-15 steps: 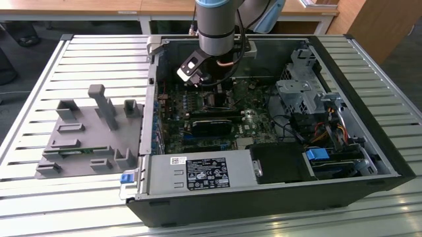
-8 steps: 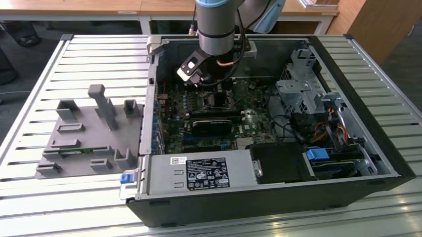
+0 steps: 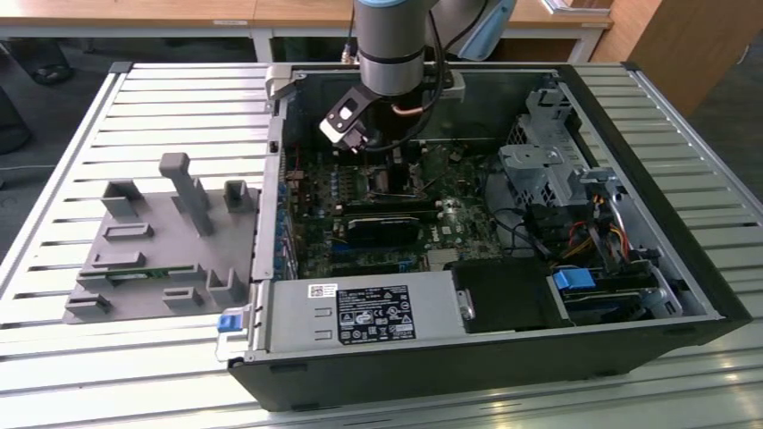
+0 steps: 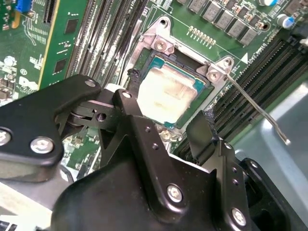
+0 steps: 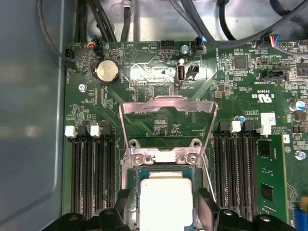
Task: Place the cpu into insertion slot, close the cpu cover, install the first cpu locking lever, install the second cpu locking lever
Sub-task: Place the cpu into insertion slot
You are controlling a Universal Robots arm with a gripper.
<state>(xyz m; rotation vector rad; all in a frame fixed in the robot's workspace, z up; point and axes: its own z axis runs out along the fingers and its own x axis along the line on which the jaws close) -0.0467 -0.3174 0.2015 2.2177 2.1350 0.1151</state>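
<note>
The cpu (image 4: 168, 91), a pale silvery square chip, lies flat in the black-rimmed insertion slot (image 4: 180, 58) on the green board. My gripper (image 4: 167, 98) straddles it, with one black fingertip out past each of two opposite sides, open above the chip. In the first wrist view the cpu (image 5: 166, 204) sits between the same fingers (image 5: 122, 202). Beyond it the cpu cover (image 5: 166, 100), a thin silver frame, stands raised open. A thin metal locking lever (image 4: 255, 106) sticks out sideways from the socket bracket. In the exterior view the gripper (image 3: 384, 170) reaches down into the open computer case.
Long black memory slots (image 5: 91, 178) flank the socket on both sides. Cables (image 5: 202, 29) run along the board's far edge. A power supply (image 3: 357, 313) and drive cage (image 3: 549, 170) crowd the case. A grey fixture (image 3: 155, 241) stands on the slatted table at the exterior view's left.
</note>
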